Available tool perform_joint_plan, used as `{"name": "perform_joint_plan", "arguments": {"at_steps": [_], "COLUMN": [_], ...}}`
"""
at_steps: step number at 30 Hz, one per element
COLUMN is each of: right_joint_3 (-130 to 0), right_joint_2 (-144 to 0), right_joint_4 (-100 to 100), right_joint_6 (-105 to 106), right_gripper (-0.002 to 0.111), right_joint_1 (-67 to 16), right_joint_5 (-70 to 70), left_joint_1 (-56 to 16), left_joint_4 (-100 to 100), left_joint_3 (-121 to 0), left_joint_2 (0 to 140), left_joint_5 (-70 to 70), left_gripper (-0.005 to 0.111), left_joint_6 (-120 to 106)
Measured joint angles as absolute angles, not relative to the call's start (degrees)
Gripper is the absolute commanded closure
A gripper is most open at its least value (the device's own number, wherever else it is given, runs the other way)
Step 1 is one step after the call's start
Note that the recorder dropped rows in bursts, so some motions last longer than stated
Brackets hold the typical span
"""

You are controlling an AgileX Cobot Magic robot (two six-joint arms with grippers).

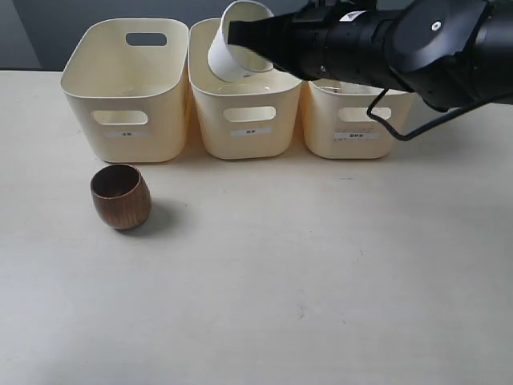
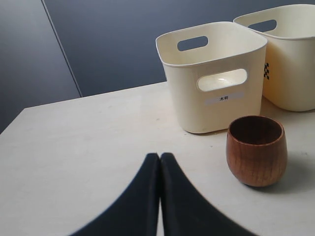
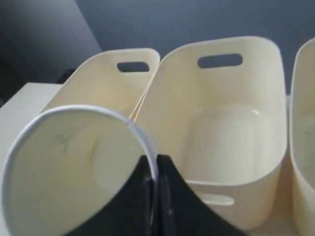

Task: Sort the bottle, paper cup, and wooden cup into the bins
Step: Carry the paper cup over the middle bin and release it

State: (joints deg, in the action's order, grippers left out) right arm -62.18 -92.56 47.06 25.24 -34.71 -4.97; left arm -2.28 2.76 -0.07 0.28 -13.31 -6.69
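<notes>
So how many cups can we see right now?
2. A wooden cup stands upright on the table in front of the left bin. A white paper cup is held tilted by the right tool above the middle bin. The right bin's inside is hidden.

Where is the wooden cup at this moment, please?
In the exterior view the wooden cup stands upright on the table at the left, just in front of the leftmost bin, apart from it and from both grippers.
</notes>
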Motion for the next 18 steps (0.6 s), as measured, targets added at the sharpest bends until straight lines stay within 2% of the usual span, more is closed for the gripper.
{"name": "perform_joint_plan", "arguments": {"at_steps": [8, 18], "right_joint_3": [-62.6, -74.5], "right_joint_2": [-97.3, -107.9], "right_joint_4": [45.8, 45.7], "right_joint_6": [25.2, 25.9], "right_gripper": [0.109, 0.109], "right_joint_1": [-34.7, -34.7], "right_joint_5": [-17.8, -15.5], "left_joint_1": [-2.3, -2.3], "left_joint_4": [2.8, 2.8], "left_joint_3": [-0.1, -0.1], "left_joint_2": [0.3, 0.3], "left_joint_5": [-13.3, -13.3], "left_gripper": [0.107, 0.107], "left_joint_6": [-6.7, -6.7]}}
